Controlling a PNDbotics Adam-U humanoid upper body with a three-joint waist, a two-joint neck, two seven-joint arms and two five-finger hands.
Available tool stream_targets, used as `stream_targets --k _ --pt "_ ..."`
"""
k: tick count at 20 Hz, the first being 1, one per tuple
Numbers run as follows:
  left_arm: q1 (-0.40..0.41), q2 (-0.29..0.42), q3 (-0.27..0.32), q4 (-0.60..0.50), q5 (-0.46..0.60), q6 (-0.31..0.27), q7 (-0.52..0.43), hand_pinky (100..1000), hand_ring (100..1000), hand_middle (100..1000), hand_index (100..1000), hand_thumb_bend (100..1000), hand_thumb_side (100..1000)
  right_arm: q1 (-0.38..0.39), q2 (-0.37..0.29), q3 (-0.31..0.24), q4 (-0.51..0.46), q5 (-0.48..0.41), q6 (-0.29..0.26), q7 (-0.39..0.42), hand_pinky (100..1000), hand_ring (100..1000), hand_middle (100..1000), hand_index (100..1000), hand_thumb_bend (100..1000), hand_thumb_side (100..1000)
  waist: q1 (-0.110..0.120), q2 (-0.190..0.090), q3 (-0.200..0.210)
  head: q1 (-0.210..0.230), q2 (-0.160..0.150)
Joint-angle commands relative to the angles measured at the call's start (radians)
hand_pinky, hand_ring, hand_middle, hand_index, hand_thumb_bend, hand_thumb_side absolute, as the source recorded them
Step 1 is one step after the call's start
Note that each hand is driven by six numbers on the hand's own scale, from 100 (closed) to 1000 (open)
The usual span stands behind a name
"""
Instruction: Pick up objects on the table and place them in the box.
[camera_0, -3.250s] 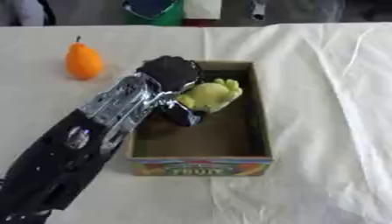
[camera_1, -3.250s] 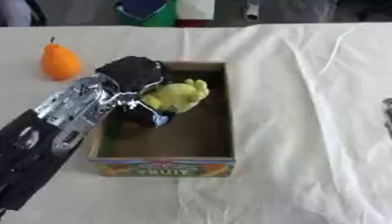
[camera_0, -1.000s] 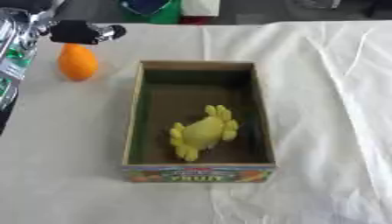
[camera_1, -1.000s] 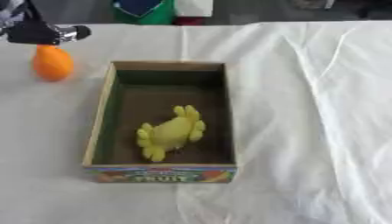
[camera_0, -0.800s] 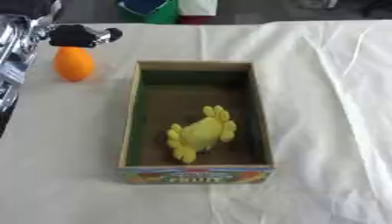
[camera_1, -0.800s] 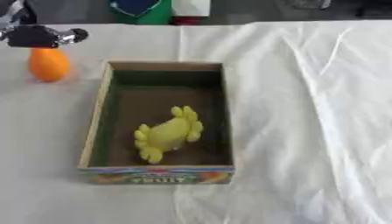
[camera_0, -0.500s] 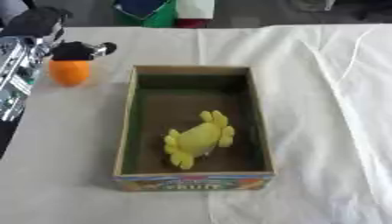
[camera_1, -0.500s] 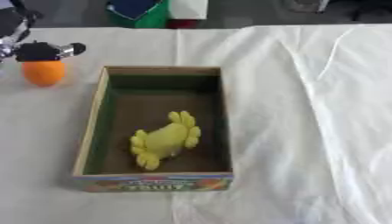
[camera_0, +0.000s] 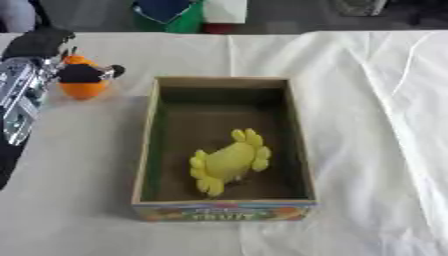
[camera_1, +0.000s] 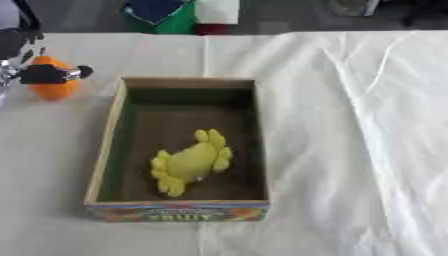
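A white cloth covers the table (camera_0: 367, 125), creased towards the right. The box (camera_0: 299, 145) stands about centre, its long axis running near to far; the colourful band on its near wall carries lettering that seems to read "FRUIT", though it is blurred. Inside, towards the near end, lies a yellow toy (camera_0: 229, 161) with stubby lobes at both ends — already in place, by the look of it.

The left hand (camera_0: 52, 52) comes in from the far left edge, black with a silver forearm trailing back towards the near left. It sits right over the orange fruit (camera_0: 83, 86), which rests on the cloth just left of the box's far left corner. A dark thumb or finger crosses the fruit's upper part and points right, towards the box; the other fingers reach round the far side. Whether the hand has actually closed on the fruit I cannot tell — it is at least touching or overlapping it. The right hand shows in neither view.

The fruit is the one thing left outside, and the left hand is plainly the nearer. The open box lies just to the right of the fruit, so the carry would be short, rightwards over the left wall.

At the far edge, off the table, stand a green container (camera_0: 171, 12) and something white (camera_0: 225, 10) with no readable writing.
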Motion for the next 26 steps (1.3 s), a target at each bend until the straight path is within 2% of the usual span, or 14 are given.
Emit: stream_targets --k 1,5,10,15,17,18,21,24,26 --pt "-0.018 0.042 0.018 -0.006 -0.02 -0.002 -0.024 723 876 843 955 744 859 -0.008 -0.02 -0.008 -0.019 0.003 0.002 0.0 632 667 546 692 100 601 -0.002 -0.021 0.002 -0.001 -0.009" --pt "-0.014 0.037 0.031 0.005 -0.011 0.007 -0.032 701 858 820 940 675 820 -0.008 -0.017 -0.008 -0.019 0.003 0.001 0.0 632 668 546 693 100 602 -0.004 -0.019 -0.003 0.002 -0.014" --pt "-0.013 0.019 0.056 0.032 0.054 0.034 -0.019 643 818 775 919 534 711 -0.007 -0.013 -0.01 -0.019 0.002 0.002 -0.002 633 668 546 693 100 602 -0.007 -0.012 -0.009 0.01 -0.021" --pt "-0.013 0.009 0.062 0.045 0.137 0.045 -0.007 609 791 743 875 481 677 -0.006 -0.009 -0.012 -0.019 0.002 0.004 -0.004 634 668 546 693 100 603 -0.008 -0.006 -0.012 0.012 -0.025" --pt "-0.012 0.005 0.063 0.054 0.17 0.047 -0.001 589 778 734 868 448 633 -0.007 -0.007 -0.012 -0.019 0.002 0.003 -0.005 634 669 546 693 100 603 -0.008 -0.003 -0.015 0.014 -0.027" --pt "-0.012 0.004 0.063 0.06 0.186 0.048 0.002 580 771 730 869 427 599 -0.008 -0.007 -0.012 -0.019 0.002 0.003 -0.005 634 669 546 693 100 603 -0.008 -0.002 -0.017 0.015 -0.028" --pt "-0.009 0.002 0.065 0.079 0.232 0.05 0.012 543 740 699 859 292 406 -0.007 -0.004 -0.014 -0.019 0.001 0.003 -0.008 635 669 546 693 100 604 -0.009 0.0 -0.021 0.016 -0.031" --pt "-0.008 0.0 0.064 0.087 0.275 0.051 0.025 523 722 685 843 216 304 -0.006 -0.003 -0.014 -0.019 0.0 0.004 -0.009 635 669 546 693 100 604 -0.009 0.0 -0.019 0.016 -0.028" --pt "-0.008 0.002 0.06 0.086 0.299 0.051 0.034 498 692 653 791 130 215 -0.004 -0.002 -0.015 -0.019 0.0 0.004 -0.011 635 669 546 693 100 605 -0.009 0.0 -0.018 0.015 -0.027"
